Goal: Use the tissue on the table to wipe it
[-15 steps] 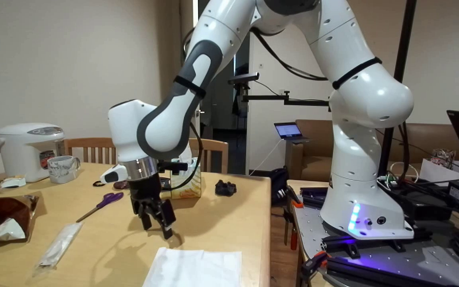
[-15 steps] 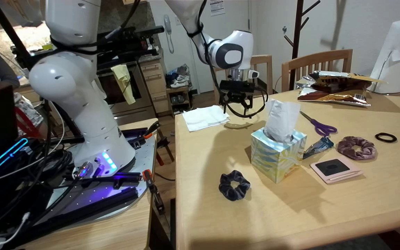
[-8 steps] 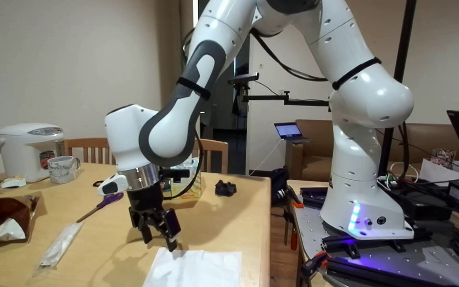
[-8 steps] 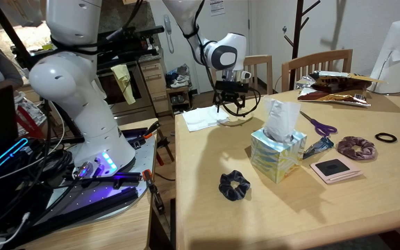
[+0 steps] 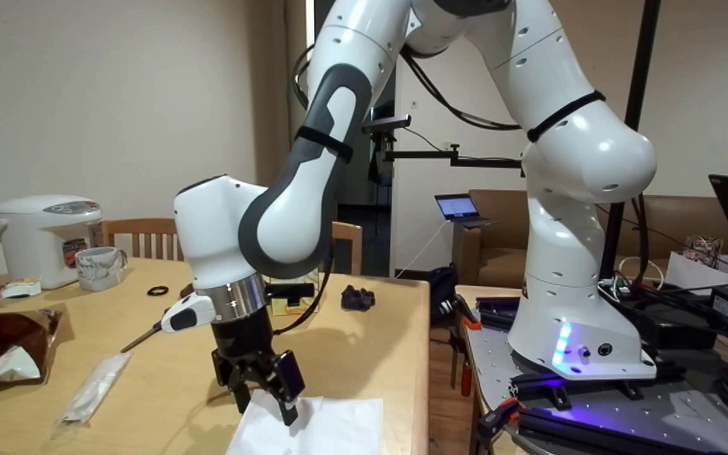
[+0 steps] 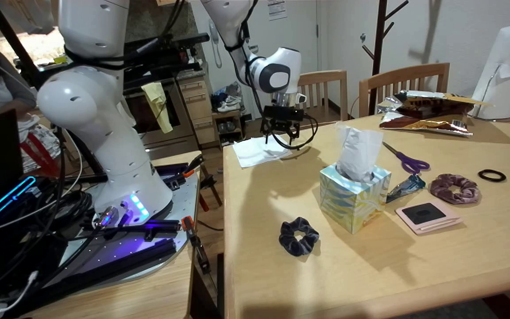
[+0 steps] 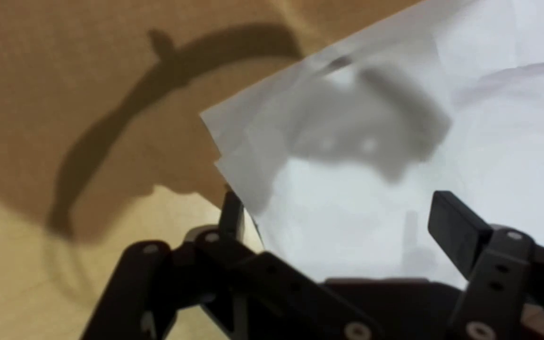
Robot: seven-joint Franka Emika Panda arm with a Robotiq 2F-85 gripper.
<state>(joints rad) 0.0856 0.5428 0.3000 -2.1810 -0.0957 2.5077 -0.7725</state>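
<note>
The fingers (image 7: 458, 233) are spread above the edge of the tissue (image 7: 357, 203); box (image 6: 341, 201), scissors (image 6: 404, 158), white packet (image 5: 95, 388) and mug (image 5: 98, 268) sit apart from it on the table (image 6: 458, 266).

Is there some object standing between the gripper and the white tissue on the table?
Nothing visible stands in the way. In the wrist view, the open gripper is over one edge of the white tissue, with no object between them. The tissue box and dark scrunchie lie apart from it on the table.
</note>
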